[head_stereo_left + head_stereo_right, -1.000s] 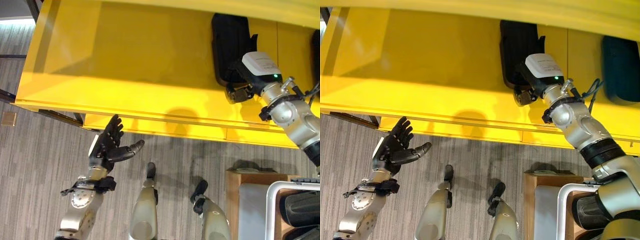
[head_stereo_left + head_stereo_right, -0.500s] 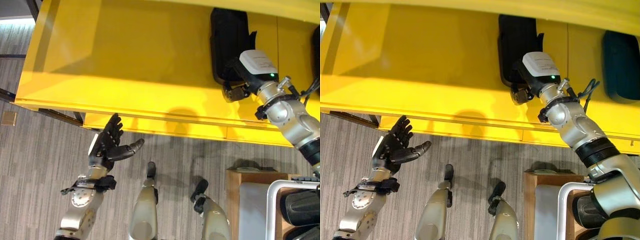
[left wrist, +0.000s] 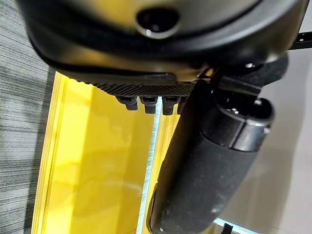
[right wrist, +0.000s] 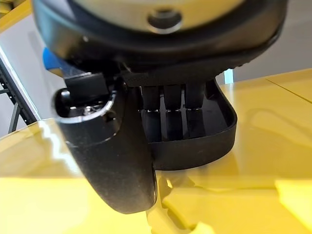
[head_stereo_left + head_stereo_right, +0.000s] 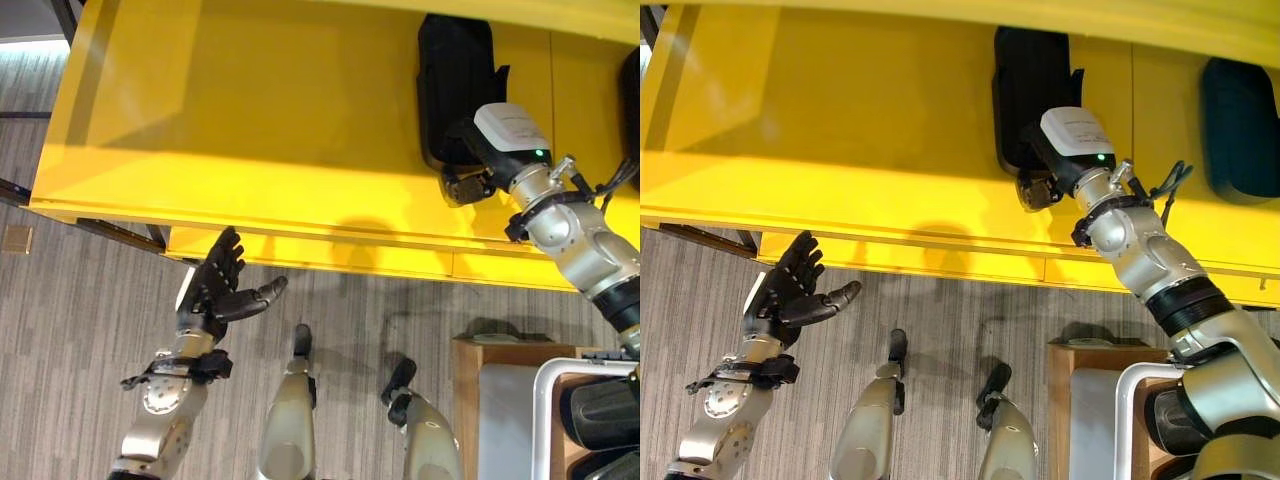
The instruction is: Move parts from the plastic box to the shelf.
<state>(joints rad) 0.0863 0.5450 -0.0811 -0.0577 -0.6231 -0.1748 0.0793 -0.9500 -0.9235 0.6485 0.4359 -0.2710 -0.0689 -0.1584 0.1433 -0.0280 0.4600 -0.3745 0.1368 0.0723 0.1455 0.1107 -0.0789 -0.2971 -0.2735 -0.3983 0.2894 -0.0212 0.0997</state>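
Right hand has pushed black part deeper — onto yellow shelf.

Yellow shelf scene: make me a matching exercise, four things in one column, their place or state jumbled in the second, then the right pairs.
Things:
1. left hand
2. right hand
3. black part
4. second dark part

Place or state:
A. lies flat on the yellow shelf, under the robot's fingers
B. lies alone on the shelf, further to the robot's right
C. open, held over the floor in front of the shelf
D. reached onto the shelf, fingers on the part's near end

Pairs: 1-C, 2-D, 3-A, 4-B
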